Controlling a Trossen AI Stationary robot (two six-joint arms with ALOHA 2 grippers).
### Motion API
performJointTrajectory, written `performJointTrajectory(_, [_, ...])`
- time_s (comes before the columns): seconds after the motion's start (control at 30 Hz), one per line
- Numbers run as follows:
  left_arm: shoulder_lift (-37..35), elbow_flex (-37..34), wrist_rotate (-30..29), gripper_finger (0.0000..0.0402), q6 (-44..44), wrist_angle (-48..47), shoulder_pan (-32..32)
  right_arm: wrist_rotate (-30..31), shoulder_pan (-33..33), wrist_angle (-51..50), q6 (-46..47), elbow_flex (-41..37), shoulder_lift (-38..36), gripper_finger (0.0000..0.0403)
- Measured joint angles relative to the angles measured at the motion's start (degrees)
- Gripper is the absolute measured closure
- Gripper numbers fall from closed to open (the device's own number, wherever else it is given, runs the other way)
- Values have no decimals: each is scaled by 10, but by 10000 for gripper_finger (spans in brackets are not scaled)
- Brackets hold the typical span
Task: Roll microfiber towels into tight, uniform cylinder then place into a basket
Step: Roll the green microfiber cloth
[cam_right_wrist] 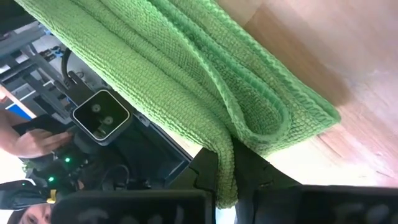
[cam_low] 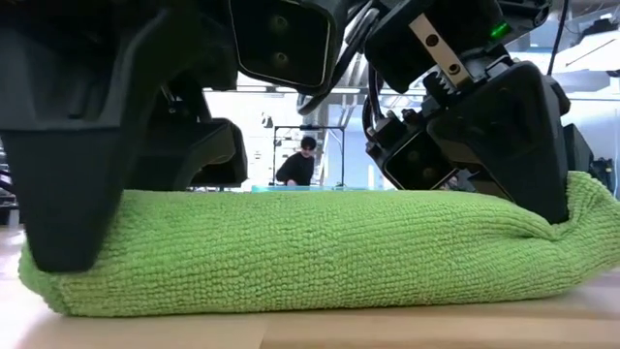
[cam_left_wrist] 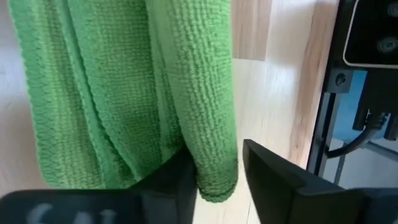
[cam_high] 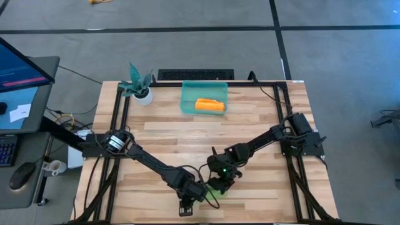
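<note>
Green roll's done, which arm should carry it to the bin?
Probably right. Both hands sit on the lime green towel at the table's near edge: the left hand at one end, the right hand pinching a fold at the other. The right sits more directly below the teal bin, which already holds the orange towel.

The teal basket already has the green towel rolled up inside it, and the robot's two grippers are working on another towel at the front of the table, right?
Not quite. The high view shows the rolled towel in the teal basket is the orange towel. The green towel is at the front, with the left gripper and right gripper working on it.
</note>
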Motion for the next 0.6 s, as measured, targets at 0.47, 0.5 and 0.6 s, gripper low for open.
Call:
performJointTrajectory(0.47, [-36, 0, -50, 271, 33, -174, -25, -10, 4, -3, -7, -2, -1, 360])
performJointTrajectory(0.5, [-43, 1, -68, 271, 28, -192, -30, -9, 6, -3, -8, -1, -1, 360])
performJointTrajectory(0.6, [-48, 0, -116, 272, 21, -201, -43, -8, 8, -2, -9, -1, -1, 360])
